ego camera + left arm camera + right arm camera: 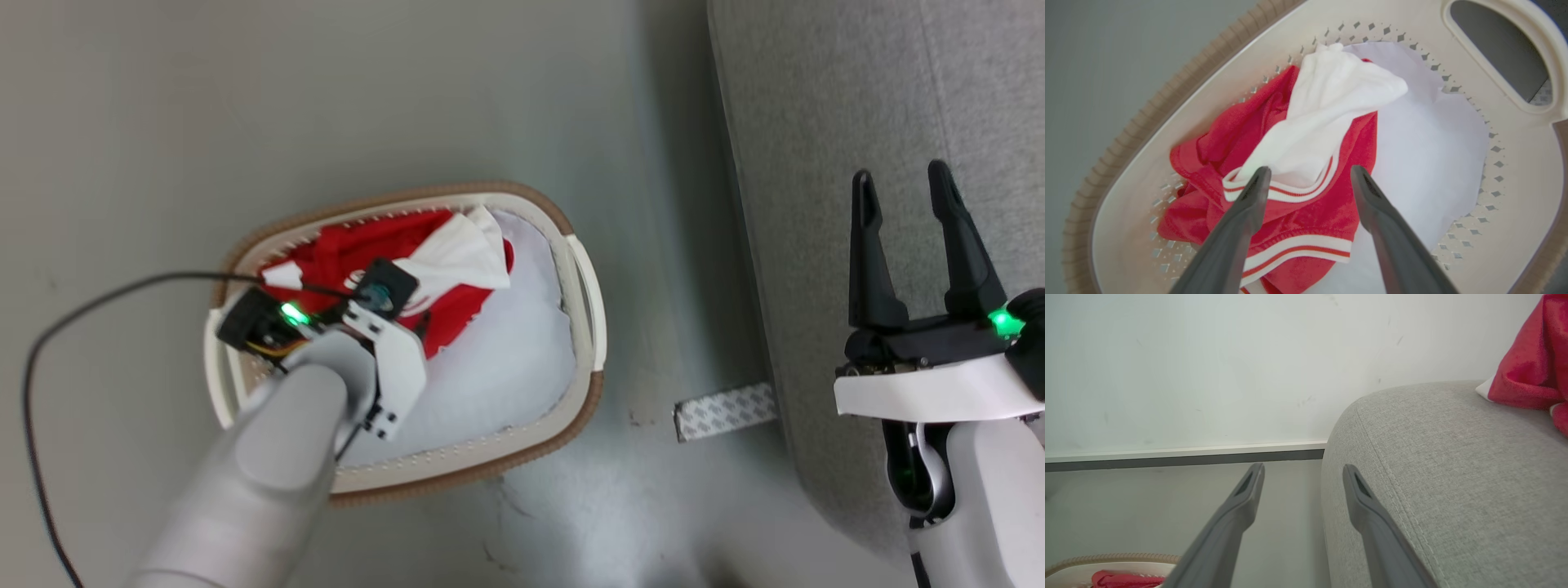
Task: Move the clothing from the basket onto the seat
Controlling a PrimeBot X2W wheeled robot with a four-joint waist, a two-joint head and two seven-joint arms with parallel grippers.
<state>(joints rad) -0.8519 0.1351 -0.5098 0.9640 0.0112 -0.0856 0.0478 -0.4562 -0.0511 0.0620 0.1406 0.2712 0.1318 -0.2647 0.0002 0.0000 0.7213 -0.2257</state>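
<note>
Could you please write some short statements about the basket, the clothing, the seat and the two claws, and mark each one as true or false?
1. The left claw hangs open over the clothing in the basket. True.
2. The right claw holds a red garment. False: it is open and empty, over the edge of the seat.
3. The basket holds nothing except its lining. False: red and white clothing lies on the lining.
4. Some red cloth lies on the seat. True.
5. The basket stands on the seat. False: it stands on the floor, beside the seat.
</note>
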